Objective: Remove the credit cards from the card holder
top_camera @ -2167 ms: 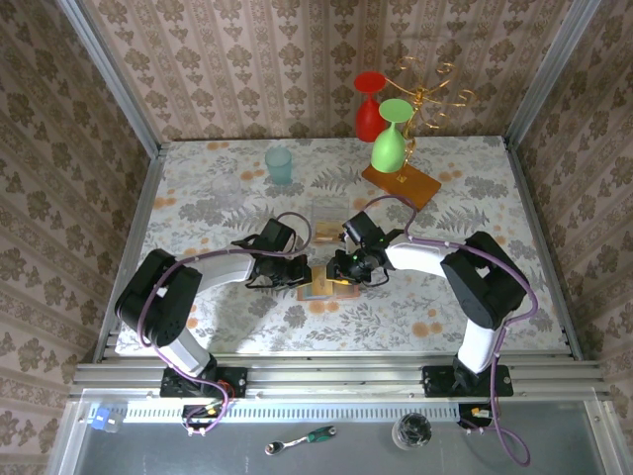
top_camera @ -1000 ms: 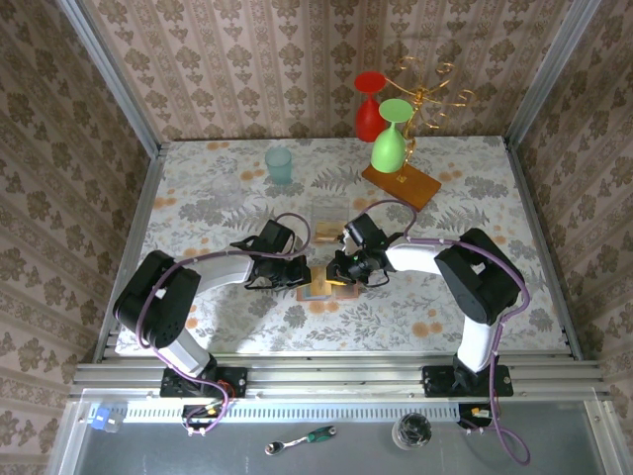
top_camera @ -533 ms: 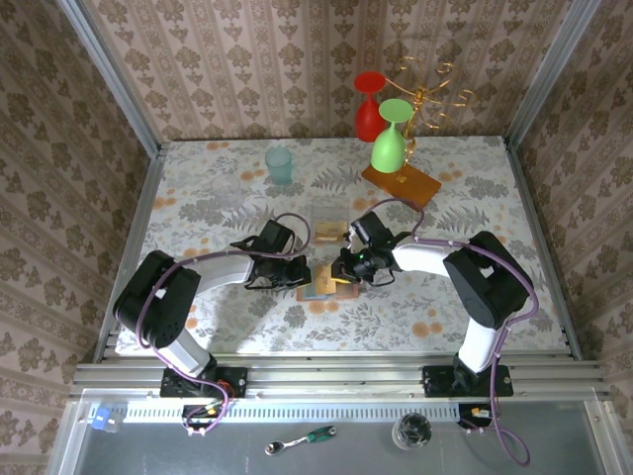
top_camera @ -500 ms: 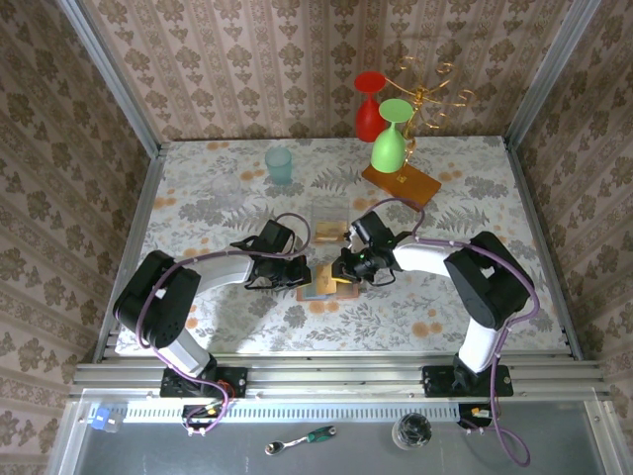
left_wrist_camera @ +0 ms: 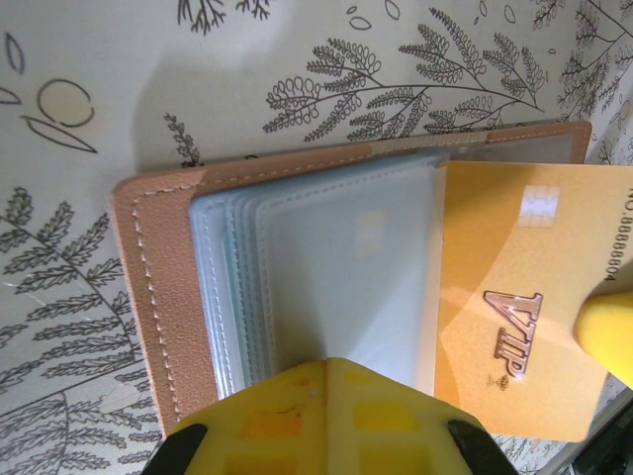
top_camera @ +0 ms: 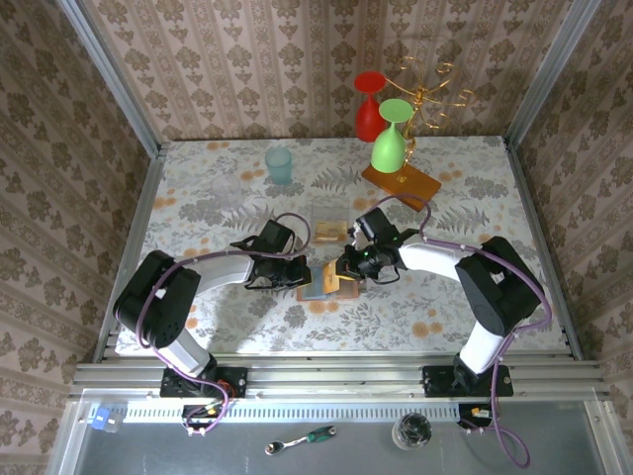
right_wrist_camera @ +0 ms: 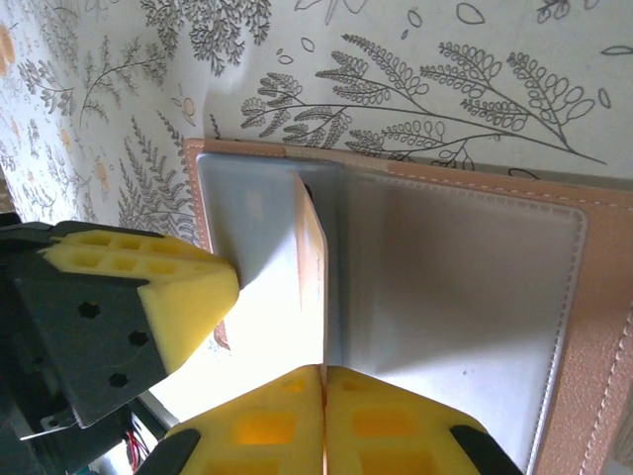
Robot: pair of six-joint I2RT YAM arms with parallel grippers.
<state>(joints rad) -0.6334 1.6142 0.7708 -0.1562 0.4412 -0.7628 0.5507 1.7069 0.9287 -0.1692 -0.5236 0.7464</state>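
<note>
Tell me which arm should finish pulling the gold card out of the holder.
Right: the right gripper is shut on the gold card, partly out; the left gripper presses on the holder.

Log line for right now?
left gripper shut, pressing card holder | right gripper shut on gold card | card partly out of sleeve

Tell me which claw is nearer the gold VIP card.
Right. The right claw is shut on the gold VIP card; the left claw sits on the tan leather card holder beside it.
</note>
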